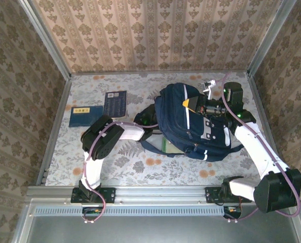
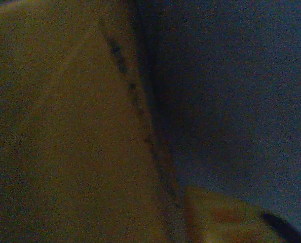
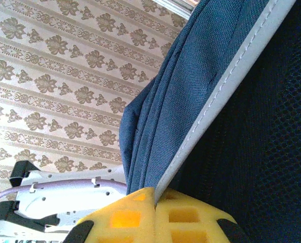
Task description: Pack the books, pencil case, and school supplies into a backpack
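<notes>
Locates backpack on counter, 3 o'clock of centre. Finds right end effector clamped on its white-piped edge. Cannot tell left end effector state, sunk into backpack's 9 o'clock side. Notes blue book just beside dark navy book, 10 o'clock.

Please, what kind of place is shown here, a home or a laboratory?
Most likely a robot test booth, not a home: patterned panels in a metal frame close in a table holding a backpack, and the left arm and right arm are bolted to a rail at its near edge.
</notes>
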Available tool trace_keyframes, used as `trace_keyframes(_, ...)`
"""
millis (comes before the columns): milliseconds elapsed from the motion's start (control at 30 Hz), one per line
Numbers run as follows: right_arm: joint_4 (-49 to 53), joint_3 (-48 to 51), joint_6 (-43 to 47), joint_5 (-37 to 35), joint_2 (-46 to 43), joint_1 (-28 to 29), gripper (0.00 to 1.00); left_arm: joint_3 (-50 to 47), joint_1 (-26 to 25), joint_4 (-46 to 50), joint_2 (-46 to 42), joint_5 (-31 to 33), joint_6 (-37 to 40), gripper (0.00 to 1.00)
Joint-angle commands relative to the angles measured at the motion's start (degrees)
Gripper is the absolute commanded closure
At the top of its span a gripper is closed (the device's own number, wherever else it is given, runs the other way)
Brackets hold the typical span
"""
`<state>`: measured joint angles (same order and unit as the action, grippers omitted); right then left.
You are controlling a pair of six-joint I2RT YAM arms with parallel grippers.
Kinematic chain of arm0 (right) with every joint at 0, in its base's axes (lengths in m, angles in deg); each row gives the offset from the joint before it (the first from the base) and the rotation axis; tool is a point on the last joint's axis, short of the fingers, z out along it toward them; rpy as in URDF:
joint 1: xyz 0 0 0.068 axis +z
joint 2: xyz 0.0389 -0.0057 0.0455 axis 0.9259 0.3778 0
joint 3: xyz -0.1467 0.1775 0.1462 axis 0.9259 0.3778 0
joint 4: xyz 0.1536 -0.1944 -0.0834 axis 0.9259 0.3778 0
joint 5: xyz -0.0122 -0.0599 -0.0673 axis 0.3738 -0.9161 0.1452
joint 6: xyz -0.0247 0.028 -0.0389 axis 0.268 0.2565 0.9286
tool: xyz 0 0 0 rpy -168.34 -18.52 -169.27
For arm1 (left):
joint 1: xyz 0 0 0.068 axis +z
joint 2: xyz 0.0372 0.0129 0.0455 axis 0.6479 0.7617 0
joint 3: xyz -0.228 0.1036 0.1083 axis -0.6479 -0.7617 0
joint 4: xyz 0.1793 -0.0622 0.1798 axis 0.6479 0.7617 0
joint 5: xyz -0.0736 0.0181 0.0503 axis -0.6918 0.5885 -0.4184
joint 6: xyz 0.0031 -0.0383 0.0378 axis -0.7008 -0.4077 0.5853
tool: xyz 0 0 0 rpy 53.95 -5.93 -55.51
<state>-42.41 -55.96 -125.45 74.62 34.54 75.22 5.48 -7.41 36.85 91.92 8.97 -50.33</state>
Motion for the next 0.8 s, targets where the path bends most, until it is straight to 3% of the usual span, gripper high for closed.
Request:
trace_keyframes(0, -6.6, -1.3, 0.9, 3.1, -3.6, 0.4, 1.00, 2.6, -0.6, -2.1, -1.0, -2.1, 1.3, 0.49)
trace_keyframes(167, -4.7, -1.8, 2.4, 2.1, -3.5, 0.4, 1.00, 0.1, 1.1, 4.2, -6.4, -2.0, 5.9, 0.30)
trace_keyframes(367, -3.2, -1.1, 3.6, 0.4, -4.1, 0.0, 1.00, -6.1, 4.0, 4.9, -12.0, -2.3, 5.8, 0.20)
trace_keyframes(600, -1.7, -0.5, 4.7, -1.2, -5.0, -0.8, 1.00, -10.7, 6.5, 5.3, -18.8, -3.7, 6.0, 0.16)
trace_keyframes(767, 2.3, -1.0, 7.0, -4.4, -5.4, -1.1, 1.00, -14.5, 9.8, 10.7, -25.8, -3.7, 8.2, 0.16)
